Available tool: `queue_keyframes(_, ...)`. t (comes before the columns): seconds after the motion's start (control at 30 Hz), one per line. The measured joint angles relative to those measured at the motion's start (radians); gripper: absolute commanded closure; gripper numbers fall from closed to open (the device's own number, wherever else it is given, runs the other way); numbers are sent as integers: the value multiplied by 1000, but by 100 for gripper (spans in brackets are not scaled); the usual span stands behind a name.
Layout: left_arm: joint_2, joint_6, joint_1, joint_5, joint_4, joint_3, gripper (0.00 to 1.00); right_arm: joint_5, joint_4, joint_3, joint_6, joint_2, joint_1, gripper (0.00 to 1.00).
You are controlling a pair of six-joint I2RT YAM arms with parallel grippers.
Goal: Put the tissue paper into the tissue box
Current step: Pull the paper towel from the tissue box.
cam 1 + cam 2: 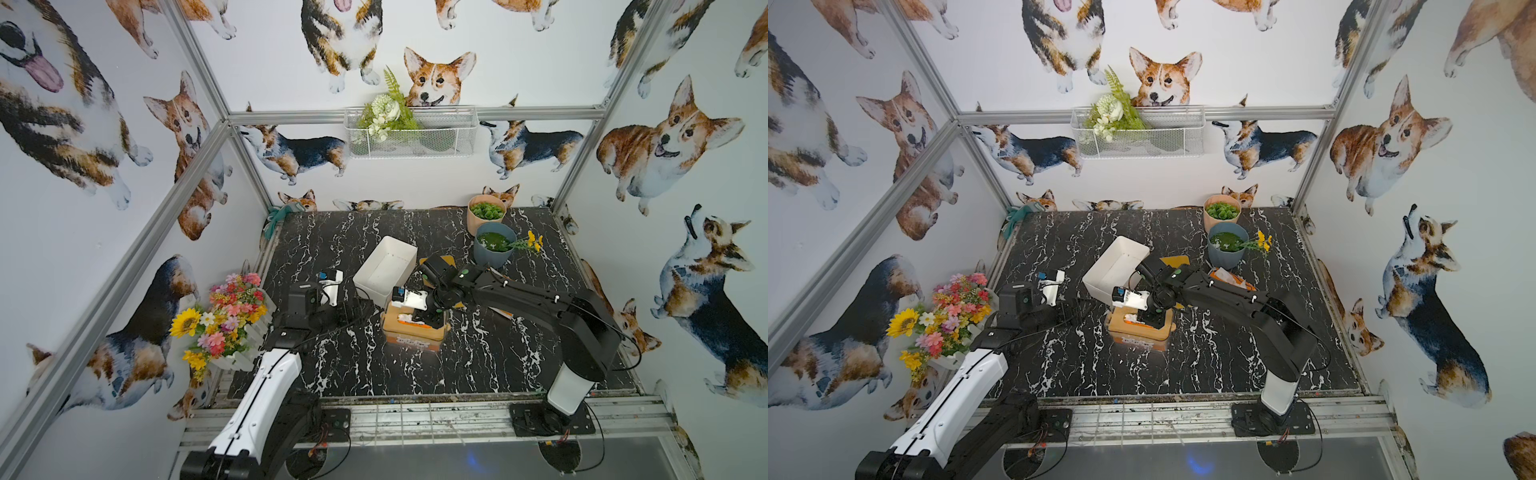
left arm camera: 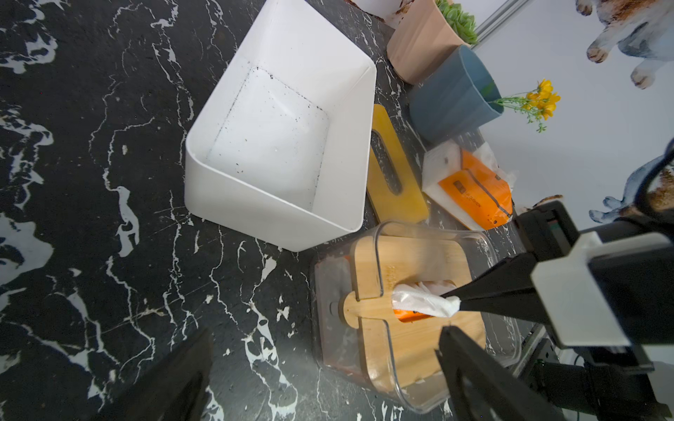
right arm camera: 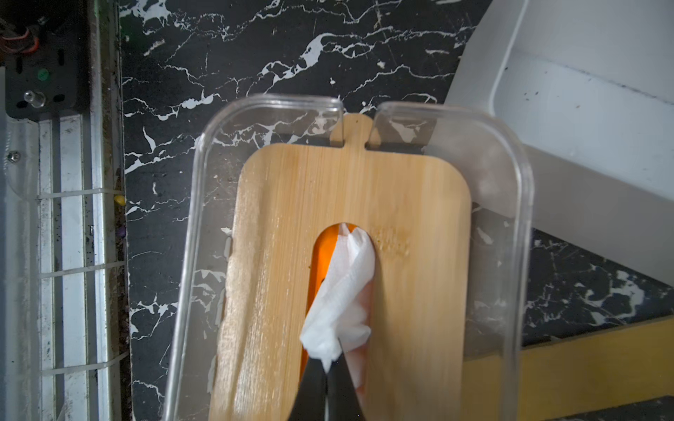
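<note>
The tissue box (image 1: 415,336) (image 1: 1138,332) is a clear plastic case with a slotted wooden lid (image 3: 419,255), and it stands mid-table. A twisted strip of white tissue paper (image 3: 346,288) (image 2: 423,300) rises out of the slot, with an orange pack showing underneath. My right gripper (image 3: 333,361) (image 2: 454,302) hangs just above the lid, shut on the upper end of the tissue paper. My left gripper (image 2: 324,331) (image 1: 355,307) stands open to the left of the box with nothing between its fingers. Both fingers are clear of the box.
A white bin (image 2: 255,215) (image 1: 386,266) lies right behind the box. Beside it are a yellow slotted lid (image 2: 394,175) and an orange tissue pack (image 2: 474,189). A blue pot (image 1: 492,249) and a pink pot (image 1: 484,214) stand at the back right. A flower bouquet (image 1: 224,316) sits at the left edge.
</note>
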Motion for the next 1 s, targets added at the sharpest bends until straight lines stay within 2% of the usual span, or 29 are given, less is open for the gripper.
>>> queue_keyframes(0.27,0,0,0,0,0,0,0,24,-12,6,3,-31,37,97)
queue_keyframes(0.4,0,0,0,0,0,0,0,28,-26,3,21,-40,63,90)
queue_keyframes(0.53,0,0,0,0,0,0,0,23,-34,-8,30,-58,93,65)
queue_keyframes(0.63,0,0,0,0,0,0,0,12,-32,-16,50,-93,106,53)
queue_keyframes(0.67,0,0,0,0,0,-1,0,2,-29,-23,58,-118,109,45)
queue_keyframes(0.7,0,0,0,0,0,-1,0,-6,-22,-31,66,-143,109,21)
queue_keyframes(0.73,0,0,0,0,0,-1,0,-14,-4,-43,82,-175,109,1)
queue_keyframes(0.87,0,0,0,0,0,-1,0,-59,121,-112,137,-307,79,0)
queue_keyframes(1.0,0,0,0,0,0,-1,0,-97,218,-144,216,-343,34,0)
